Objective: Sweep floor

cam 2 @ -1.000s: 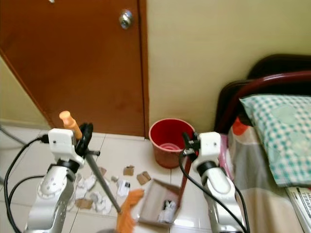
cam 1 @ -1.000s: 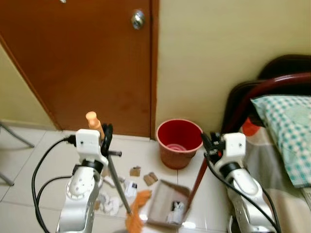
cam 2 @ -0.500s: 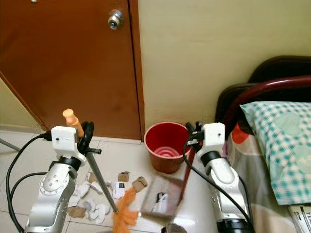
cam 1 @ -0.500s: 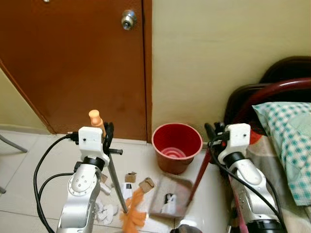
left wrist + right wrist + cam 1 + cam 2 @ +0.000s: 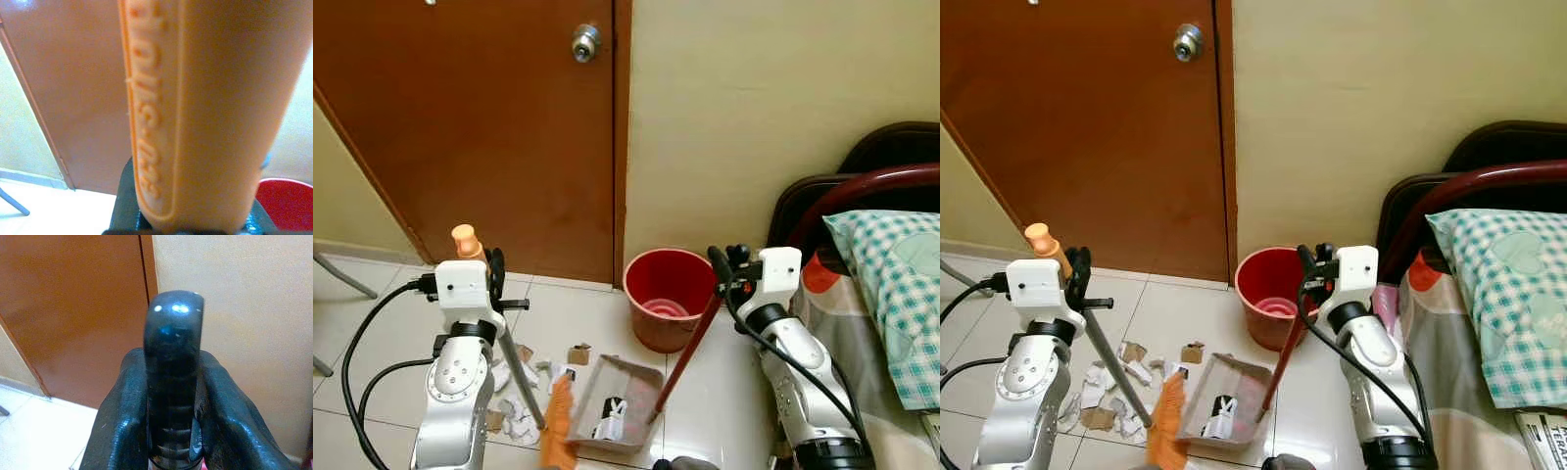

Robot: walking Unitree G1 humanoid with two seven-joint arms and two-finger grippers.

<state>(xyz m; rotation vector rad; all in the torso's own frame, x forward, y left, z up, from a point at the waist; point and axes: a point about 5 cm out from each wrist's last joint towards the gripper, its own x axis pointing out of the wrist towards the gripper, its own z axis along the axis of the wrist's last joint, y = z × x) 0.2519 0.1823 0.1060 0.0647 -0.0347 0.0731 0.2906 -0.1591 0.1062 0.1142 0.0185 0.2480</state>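
While raised, left gripper (image 5: 495, 277) clamped on broom (image 5: 524, 387), right gripper (image 5: 725, 266) on dustpan (image 5: 617, 415).

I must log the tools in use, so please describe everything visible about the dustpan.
The dustpan is a grey-brown open tray lying on the tiled floor, with white scraps inside. Its long dark red handle slants up to a black grip, clamped by the right pincer. The orange broom bristles lie at its open edge.
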